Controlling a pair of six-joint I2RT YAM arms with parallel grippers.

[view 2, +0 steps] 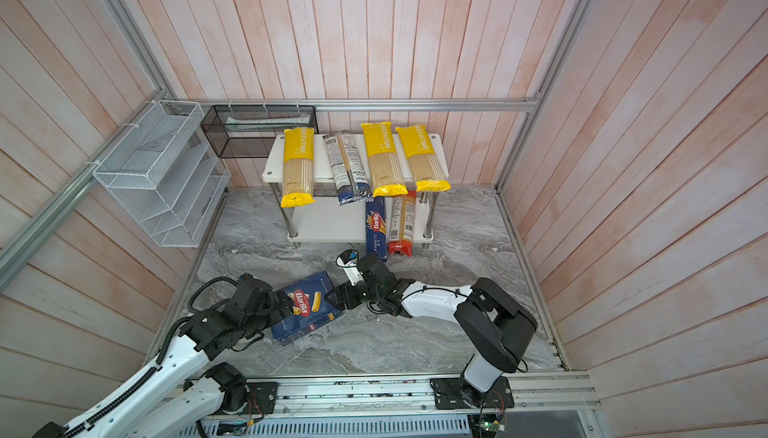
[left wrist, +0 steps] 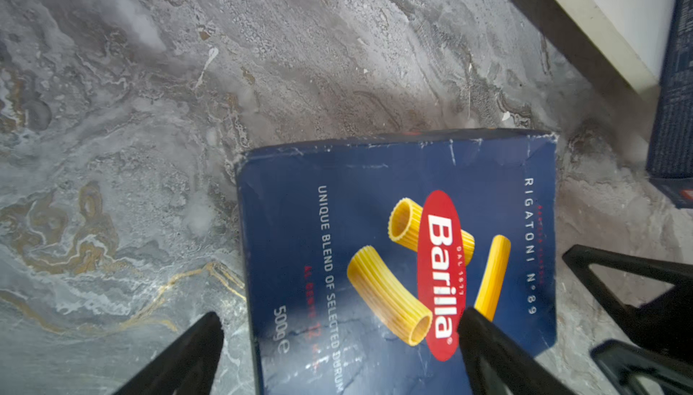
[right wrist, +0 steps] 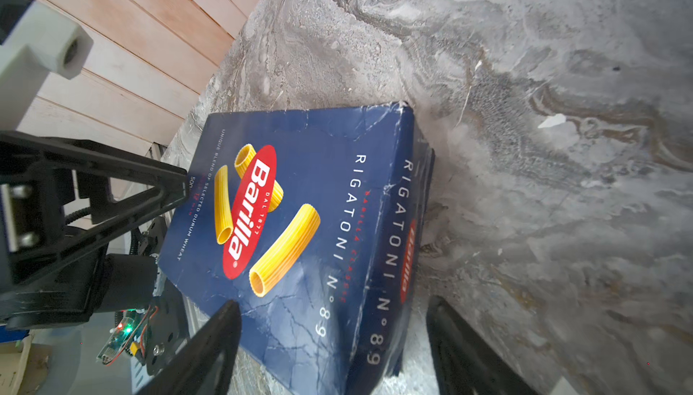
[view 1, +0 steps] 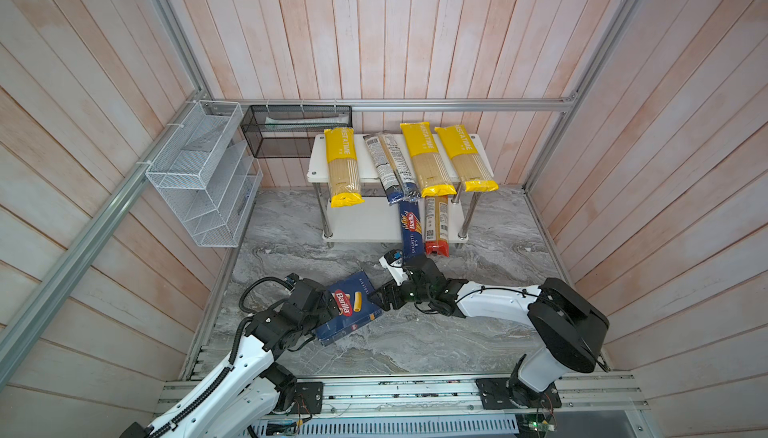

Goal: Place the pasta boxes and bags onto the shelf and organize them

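Right wrist view, open right tool (right wrist: 333,303) straddling rigatoni box (right wrist: 300,205), open left tool (left wrist: 339,316) opposite

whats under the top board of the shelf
The narrow Barilla spaghetti box and the red-ended bag rest on the lower board, front ends poking out. Their far ends are hidden by the top board.

Shelf (view 1: 318,161): we found it by the counter's (view 1: 457,332) back edge.
Upper board: PASTATIME bags (view 1: 424,157) flanking one slim bag (view 1: 390,166), all overhanging the front.
Lower board, right end: spaghetti box (view 1: 410,228) left of labelled bag (view 1: 436,224).
Counter, front-left: rigatoni box (view 1: 349,311).
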